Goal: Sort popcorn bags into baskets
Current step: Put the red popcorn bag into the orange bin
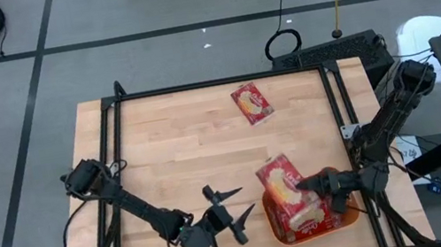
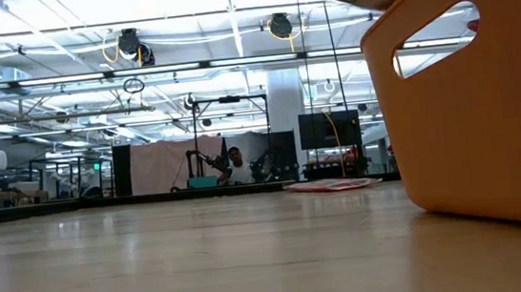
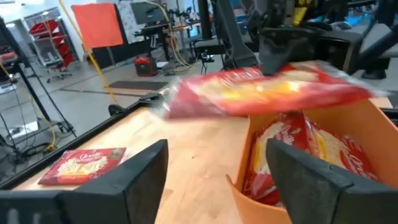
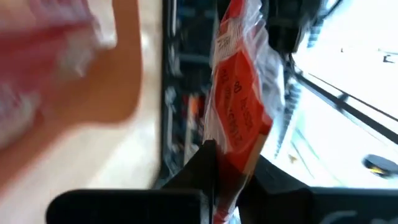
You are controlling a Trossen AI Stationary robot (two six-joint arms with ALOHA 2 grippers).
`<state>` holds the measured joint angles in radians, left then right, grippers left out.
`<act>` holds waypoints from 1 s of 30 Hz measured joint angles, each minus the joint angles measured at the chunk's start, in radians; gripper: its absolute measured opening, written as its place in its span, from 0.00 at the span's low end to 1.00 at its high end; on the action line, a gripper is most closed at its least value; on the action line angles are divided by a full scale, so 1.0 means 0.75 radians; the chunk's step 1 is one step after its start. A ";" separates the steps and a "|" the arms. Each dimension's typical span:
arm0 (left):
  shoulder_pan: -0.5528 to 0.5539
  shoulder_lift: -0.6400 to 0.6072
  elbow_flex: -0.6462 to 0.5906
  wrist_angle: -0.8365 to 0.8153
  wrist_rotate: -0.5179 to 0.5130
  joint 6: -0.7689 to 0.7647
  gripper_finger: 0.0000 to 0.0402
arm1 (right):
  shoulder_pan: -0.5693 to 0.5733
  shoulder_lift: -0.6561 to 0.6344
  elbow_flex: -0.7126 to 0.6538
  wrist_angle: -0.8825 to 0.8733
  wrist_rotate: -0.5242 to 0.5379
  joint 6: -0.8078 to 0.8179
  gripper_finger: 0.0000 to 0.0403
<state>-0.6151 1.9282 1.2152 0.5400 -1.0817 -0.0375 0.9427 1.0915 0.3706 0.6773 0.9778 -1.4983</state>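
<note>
An orange basket [image 1: 344,218] stands at the table's near right corner with red popcorn bags [image 3: 292,155] lying in it. My right gripper [image 1: 310,185] is shut on another red popcorn bag [image 1: 278,180], held over the basket's far left part. My left gripper [image 1: 236,207] hangs open left of the basket with nothing between its fingers [image 3: 140,177]. One more bag [image 1: 252,103] lies flat on the wood toward the far edge. My right gripper pinches the bag by one edge [image 4: 235,155] between its two fingers [image 4: 205,165]. The fingers come in about level from the table's right. The bag [image 3: 267,90] lies roughly flat, sticks out toward the table's left and hangs above the basket's rim [image 3: 311,121].
Bare wood lies left of and beyond the basket. A black frame rail [image 1: 196,86] runs round the table top. The basket's wall with its handle slot [image 2: 433,43] rises at the right of the low view.
</note>
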 joint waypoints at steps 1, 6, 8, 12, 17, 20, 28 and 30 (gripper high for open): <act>-0.003 0.000 0.000 0.001 0.000 0.012 0.66 | 0.005 0.004 0.000 0.020 0.041 -0.047 0.05; 0.008 0.000 0.000 0.033 0.067 0.083 0.63 | 0.011 0.006 0.040 0.050 0.093 -0.113 0.05; 0.019 0.000 -0.001 0.097 0.083 0.142 0.63 | 0.012 0.006 0.071 0.051 0.090 -0.101 0.05; 0.034 0.000 0.008 0.236 0.110 0.383 0.66 | 0.011 0.006 0.138 0.093 0.093 0.112 0.05; 0.043 0.001 0.110 0.250 0.295 0.708 0.67 | 0.011 0.006 0.178 0.182 0.088 0.507 0.05; 0.067 0.001 0.167 0.250 0.411 0.803 0.67 | 0.011 0.006 0.178 0.189 0.089 0.664 0.05; 0.145 0.001 0.218 0.208 0.552 0.723 0.67 | 0.011 0.006 0.178 0.189 0.091 1.195 0.05; 0.159 0.001 0.219 0.187 0.583 0.672 0.68 | 0.011 0.006 0.178 0.183 0.091 1.298 0.05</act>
<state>-0.4962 1.9285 1.3792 0.6804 -0.6442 0.4665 0.9512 1.0962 0.5037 0.8146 1.0462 -0.5250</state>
